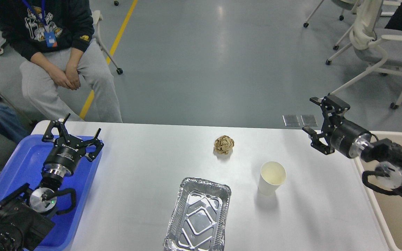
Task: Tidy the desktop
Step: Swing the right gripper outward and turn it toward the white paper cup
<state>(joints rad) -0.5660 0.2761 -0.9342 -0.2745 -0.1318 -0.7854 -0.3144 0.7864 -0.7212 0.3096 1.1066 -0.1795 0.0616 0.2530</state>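
The white desktop [145, 164] holds a crumpled brown paper ball [224, 144] at the centre back, a white paper cup [272, 177] standing upright to its right, and an empty foil tray [198, 215] at the front edge. My left gripper [72, 131] is open and empty, hovering over the blue tray [19, 164] at the desk's left end. My right gripper [313, 116] is open and empty, raised above the desk's far right edge, up and right of the cup.
A beige bin [393, 216] stands at the desk's right end, under my right arm. A seated person [61, 59] is just behind the far left corner. Office chairs [375, 45] stand on the floor at the back right.
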